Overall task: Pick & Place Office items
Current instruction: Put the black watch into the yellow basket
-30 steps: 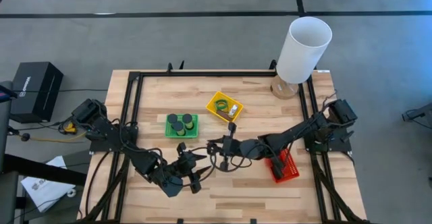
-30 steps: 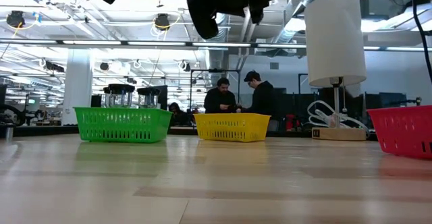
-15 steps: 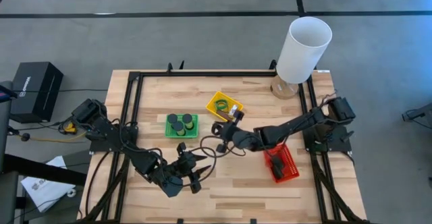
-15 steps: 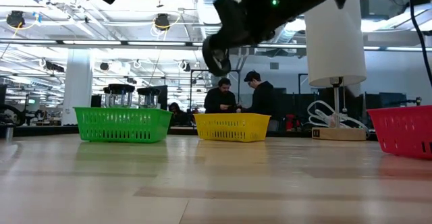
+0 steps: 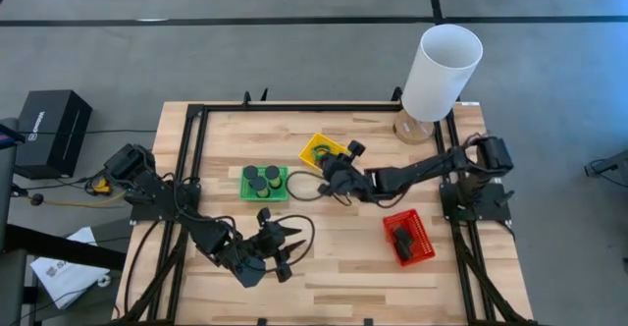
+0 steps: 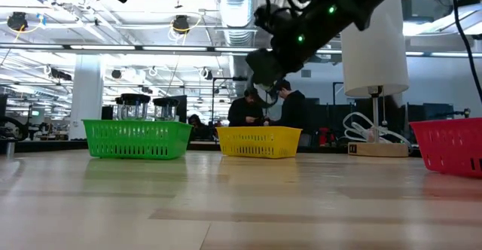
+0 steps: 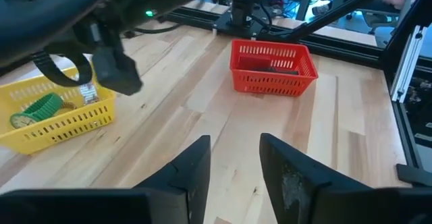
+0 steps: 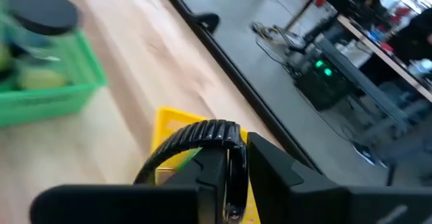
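The right gripper (image 5: 332, 177) was seen closed on a thin dark ring (image 8: 196, 143), the ring pinched upright between its fingers (image 8: 266, 177) and held clear of the table (image 5: 343, 267). From the gripper, the yellow tray (image 5: 319, 151) lay just beyond and slightly to one side, near but not yet beneath the ring, while the green tray (image 5: 265, 182) with its black pucks (image 5: 261, 173) sat just beside the gripper on the other side. The right arm was judged far nearer to the yellow tray than the left. The left gripper (image 5: 278, 247) was held open and empty over the table's middle, well apart, and the red tray (image 5: 409, 238) stood off in front of the right arm.
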